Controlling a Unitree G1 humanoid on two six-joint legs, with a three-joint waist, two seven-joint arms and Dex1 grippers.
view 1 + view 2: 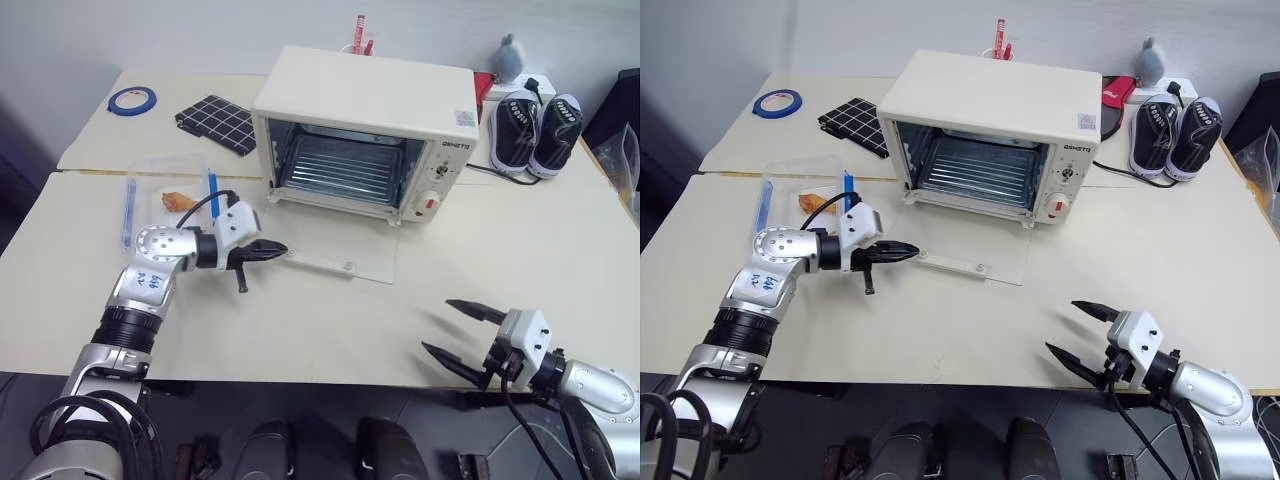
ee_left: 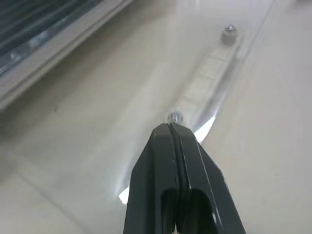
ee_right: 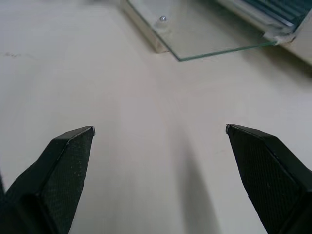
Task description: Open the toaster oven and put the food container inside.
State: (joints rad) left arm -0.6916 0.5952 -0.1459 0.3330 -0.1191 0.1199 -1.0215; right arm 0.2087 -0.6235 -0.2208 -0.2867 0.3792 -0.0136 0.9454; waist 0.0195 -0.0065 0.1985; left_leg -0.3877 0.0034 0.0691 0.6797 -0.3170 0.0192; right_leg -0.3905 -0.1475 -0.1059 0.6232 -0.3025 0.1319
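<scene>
The toaster oven (image 1: 365, 130) door lies open on the desk (image 1: 330, 320). The left gripper (image 1: 278, 250) is pressed together by the door handle (image 1: 318, 264), holding nothing. The right gripper (image 1: 462, 333) is spread wide. The food container (image 1: 170, 200) sits behind the left arm.

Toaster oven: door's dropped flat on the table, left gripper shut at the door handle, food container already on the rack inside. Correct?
Not quite. The food container is on the table to the left of the toaster oven, behind the left gripper; the left eye view shows the rack bare. The rest holds: the door lies flat open and the left gripper is shut at the handle.
</scene>
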